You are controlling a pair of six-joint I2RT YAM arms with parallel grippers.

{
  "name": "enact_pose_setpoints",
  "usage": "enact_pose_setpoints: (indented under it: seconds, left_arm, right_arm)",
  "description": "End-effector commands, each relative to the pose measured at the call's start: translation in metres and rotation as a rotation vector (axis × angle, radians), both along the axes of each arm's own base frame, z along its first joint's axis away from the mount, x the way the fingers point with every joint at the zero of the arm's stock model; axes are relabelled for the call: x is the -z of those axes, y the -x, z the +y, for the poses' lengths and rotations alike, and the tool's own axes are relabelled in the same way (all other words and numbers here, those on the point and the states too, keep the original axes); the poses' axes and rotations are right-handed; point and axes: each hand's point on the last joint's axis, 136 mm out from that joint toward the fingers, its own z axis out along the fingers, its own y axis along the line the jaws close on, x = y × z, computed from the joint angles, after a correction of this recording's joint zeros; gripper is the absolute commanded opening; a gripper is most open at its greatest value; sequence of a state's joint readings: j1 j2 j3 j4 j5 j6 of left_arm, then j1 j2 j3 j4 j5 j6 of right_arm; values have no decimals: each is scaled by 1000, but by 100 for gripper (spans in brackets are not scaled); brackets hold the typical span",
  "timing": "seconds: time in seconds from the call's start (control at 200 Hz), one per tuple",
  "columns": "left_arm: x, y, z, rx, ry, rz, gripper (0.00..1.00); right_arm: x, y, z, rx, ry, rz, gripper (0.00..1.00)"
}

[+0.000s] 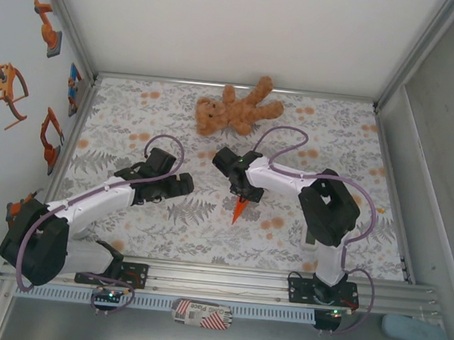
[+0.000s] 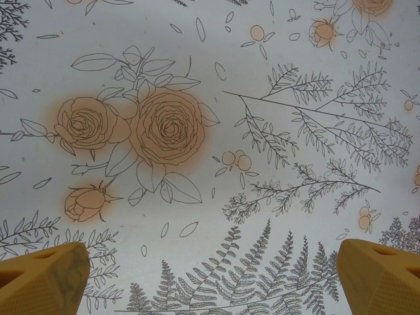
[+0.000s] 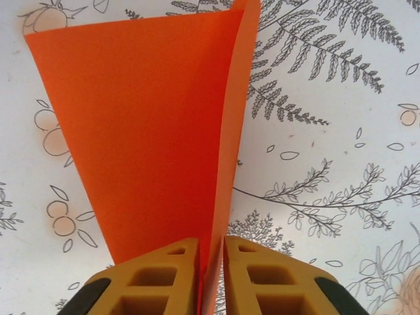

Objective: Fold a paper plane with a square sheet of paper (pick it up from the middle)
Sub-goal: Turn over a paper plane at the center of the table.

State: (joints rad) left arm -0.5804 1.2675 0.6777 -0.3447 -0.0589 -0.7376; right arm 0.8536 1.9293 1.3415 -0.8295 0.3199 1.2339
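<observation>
The square sheet of paper is folded into a slim, pointed orange paper plane (image 3: 157, 125). It hangs from my right gripper (image 3: 211, 275), whose yellow fingers (image 3: 164, 275) are shut on its centre crease. In the top view the paper plane (image 1: 241, 211) points down toward the near edge, just under the right gripper (image 1: 246, 194) at the middle of the floral table (image 1: 335, 132). My left gripper (image 1: 179, 185) hovers to the left of it, apart from the paper. Seen from the left wrist, the left gripper (image 2: 210, 279) stands wide open over the bare cloth, its fingertips (image 2: 46, 275) holding nothing.
A brown teddy bear (image 1: 237, 111) lies at the back middle of the table. A red-and-white striped packet lies at the front rail between the arm bases, and a grey-blue pad (image 1: 414, 330) lies at the front right. Metal frame rails border the table on all sides.
</observation>
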Motion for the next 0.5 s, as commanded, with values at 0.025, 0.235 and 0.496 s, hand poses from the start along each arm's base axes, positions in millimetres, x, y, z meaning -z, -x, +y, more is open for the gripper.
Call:
enact_pose_setpoints:
  seconds: [0.025,0.235,0.496]
  left_arm:
    - [0,-1,1,10,2,1,96]
    - [-3,-3,7,-13,33,6,96]
    - [-13,-6,30,-104,89,4,96]
  right_arm:
    - [-20,-3,-15,18,50,-65,4]
    - [-50,-15,-18,-30,69,-140,0]
    - [-97,-41,55,-361,-177,-240,0]
